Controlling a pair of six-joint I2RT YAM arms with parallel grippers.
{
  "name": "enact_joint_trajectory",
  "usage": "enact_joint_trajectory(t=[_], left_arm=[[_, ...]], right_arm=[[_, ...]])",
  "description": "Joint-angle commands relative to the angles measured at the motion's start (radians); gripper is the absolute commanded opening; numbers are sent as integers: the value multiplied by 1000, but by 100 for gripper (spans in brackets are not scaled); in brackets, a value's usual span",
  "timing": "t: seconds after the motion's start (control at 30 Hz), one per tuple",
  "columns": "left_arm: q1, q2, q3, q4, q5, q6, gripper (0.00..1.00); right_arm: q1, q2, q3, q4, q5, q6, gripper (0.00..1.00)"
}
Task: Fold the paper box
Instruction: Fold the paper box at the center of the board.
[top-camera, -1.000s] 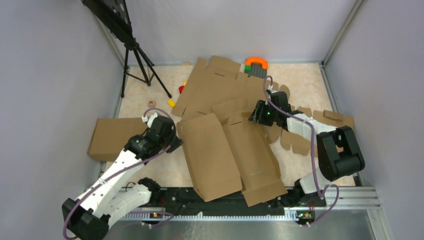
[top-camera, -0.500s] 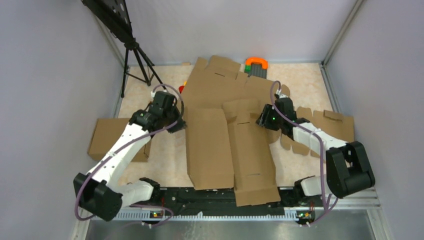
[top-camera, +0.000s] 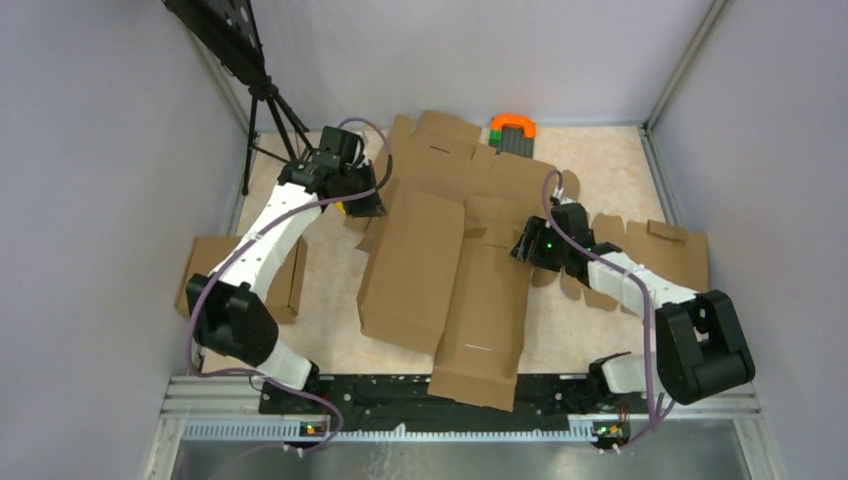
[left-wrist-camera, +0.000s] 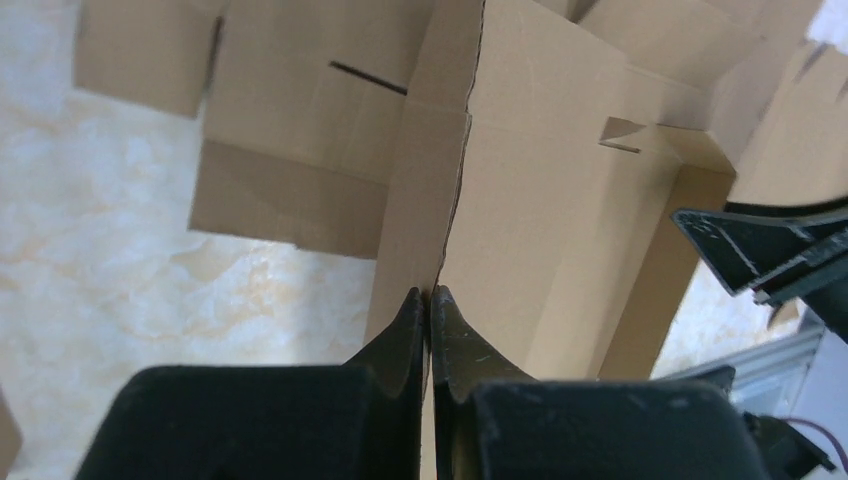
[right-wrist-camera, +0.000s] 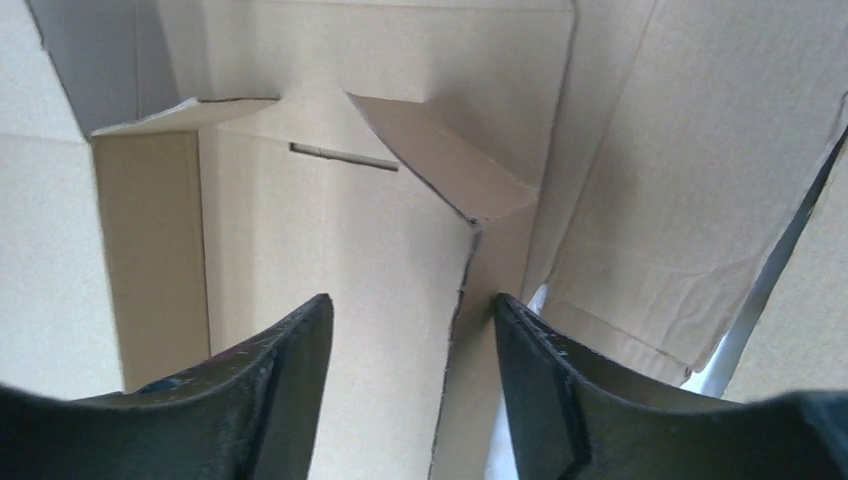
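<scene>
The paper box (top-camera: 470, 300) is a brown cardboard sheet with flaps and slits, lying across the middle of the table with one long panel (top-camera: 410, 265) folded up on its left. My left gripper (top-camera: 367, 203) is at the far left corner of that panel. In the left wrist view the left gripper (left-wrist-camera: 430, 296) is shut on the panel's thin edge. My right gripper (top-camera: 525, 248) is at the box's right side. In the right wrist view the right gripper (right-wrist-camera: 412, 305) stands open, with a raw cardboard edge (right-wrist-camera: 462, 290) between the jaws, touching neither.
Another brown die-cut sheet (top-camera: 440, 150) lies at the back, partly under the box. A plain cardboard slab (top-camera: 225, 270) sits at the left, cardboard scraps (top-camera: 655, 240) at the right. A black tripod (top-camera: 272, 105) stands back left, an orange and green toy (top-camera: 512, 127) by the far wall.
My left arm has swung away from me toward the back, still shut on the panel, and the box has slid and turned with it. The right gripper stays by the box's right edge.
</scene>
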Motion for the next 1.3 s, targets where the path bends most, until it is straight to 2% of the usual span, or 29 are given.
enact_joint_trajectory(t=[0.0,0.13,0.23,0.37,0.47,0.63,0.67,0.8,1.27], left_arm=[[-6,71,102,13,225,120,0],[-6,150,206,-48,274,178,0],[-5,185,252,-55,358,189,0],[-7,222,235,-30,510,175,0],[-7,230,173,19,563,166,0],[-7,216,109,71,592,155,0],[-7,214,109,74,590,156,0],[-7,210,129,60,577,167,0],[-7,231,188,4,558,198,0]], right_arm=[[23,-34,12,-7,-97,-8,63],[-33,27,52,-66,-164,-25,71],[-54,20,23,-20,-217,-9,66],[-52,-18,-2,2,-219,8,64],[-53,-26,7,-41,-194,-10,64],[-54,-58,27,-118,-112,-22,94],[-57,-64,28,-121,-110,-24,96],[-76,-58,35,-119,-151,-15,96],[-112,-98,122,-238,8,-76,98]])
